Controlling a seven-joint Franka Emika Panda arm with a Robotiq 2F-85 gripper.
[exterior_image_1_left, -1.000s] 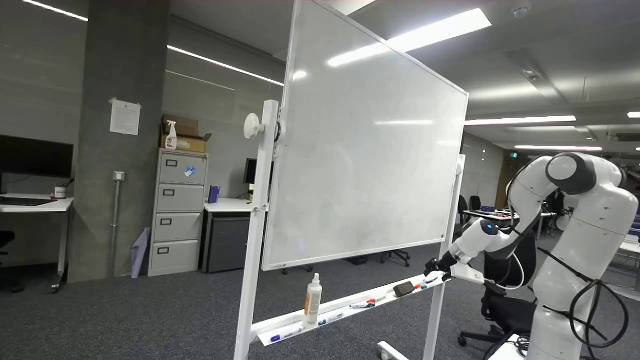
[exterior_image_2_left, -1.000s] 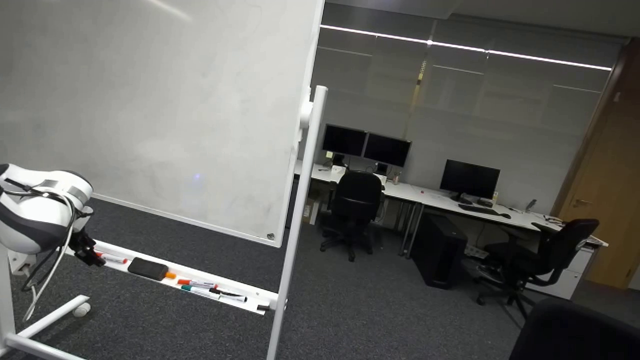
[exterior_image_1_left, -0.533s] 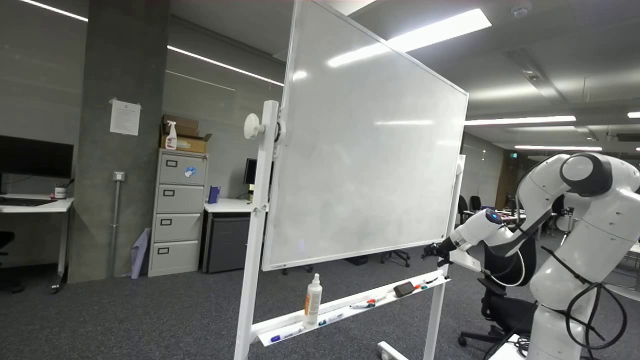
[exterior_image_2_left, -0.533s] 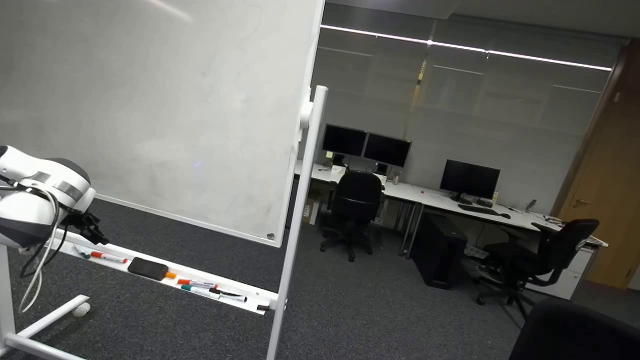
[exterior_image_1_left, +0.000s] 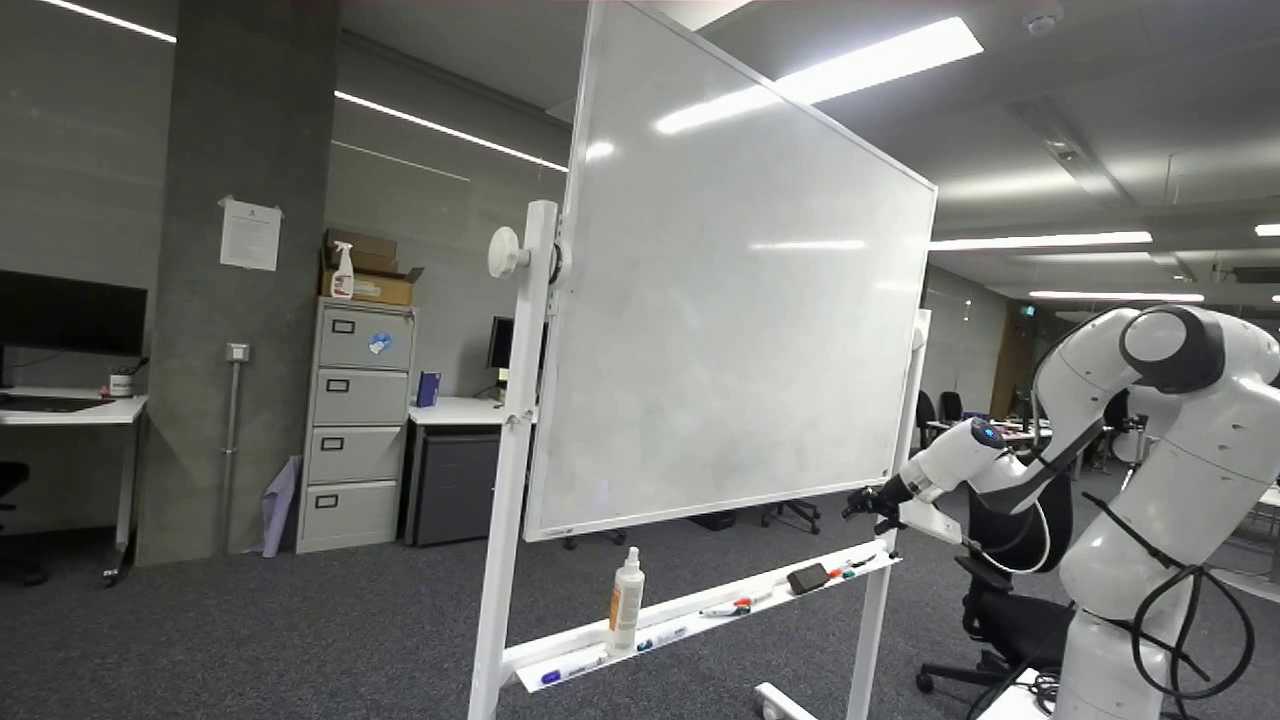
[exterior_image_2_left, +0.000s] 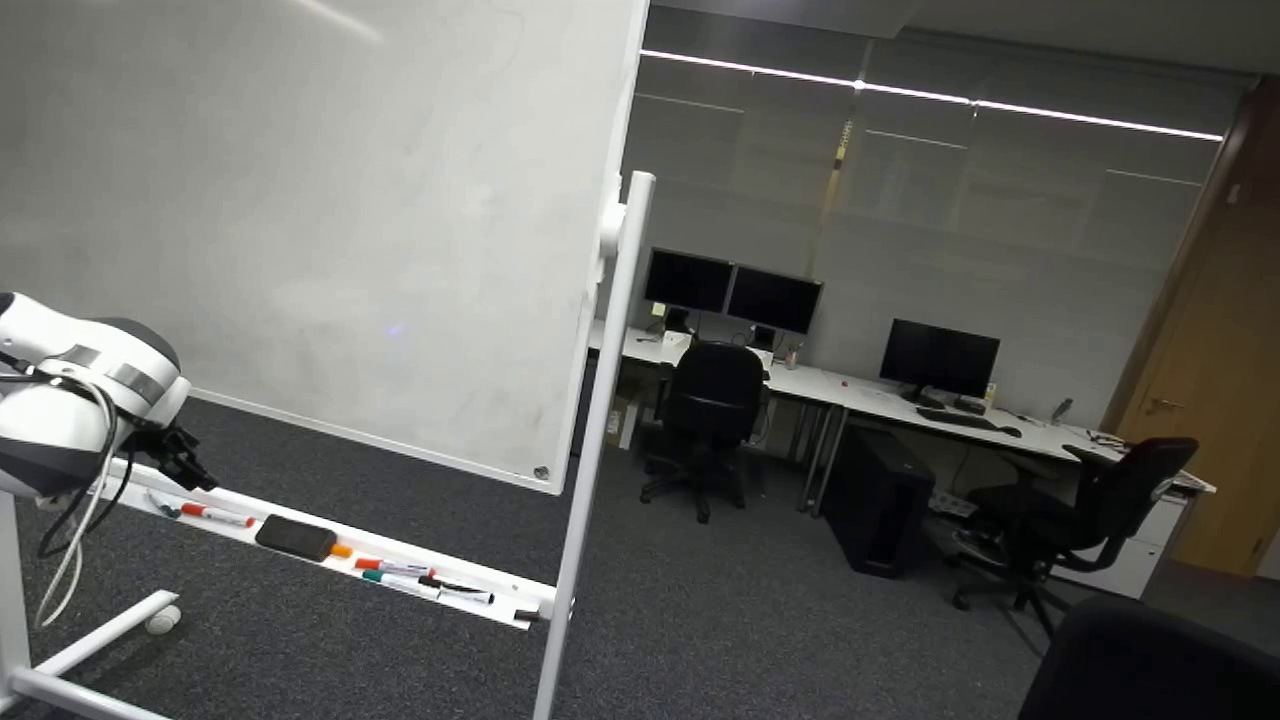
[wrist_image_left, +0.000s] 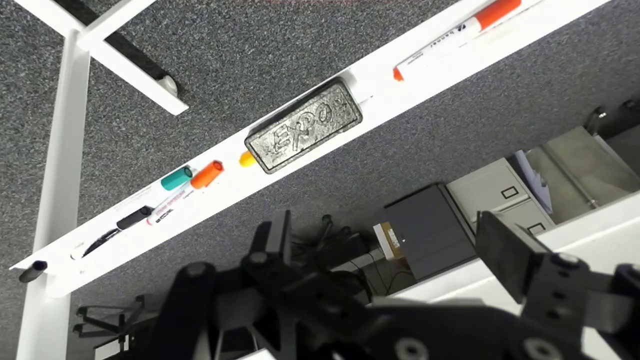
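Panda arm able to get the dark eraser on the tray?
Probably yes: the gripper is open, empty and higher than the tray, and nothing lies on the eraser; an orange-yellow tip shows at one end.

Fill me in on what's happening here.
A robot arm has its open gripper poised near the tray of a whiteboard, holding nothing. A dark eraser and several markers lie on the tray, untouched, and a white bottle stands upright there.

"EXPO" on dark eraser (wrist_image_left: 304, 125), apparently "banner" on red-capped marker (wrist_image_left: 452, 40)
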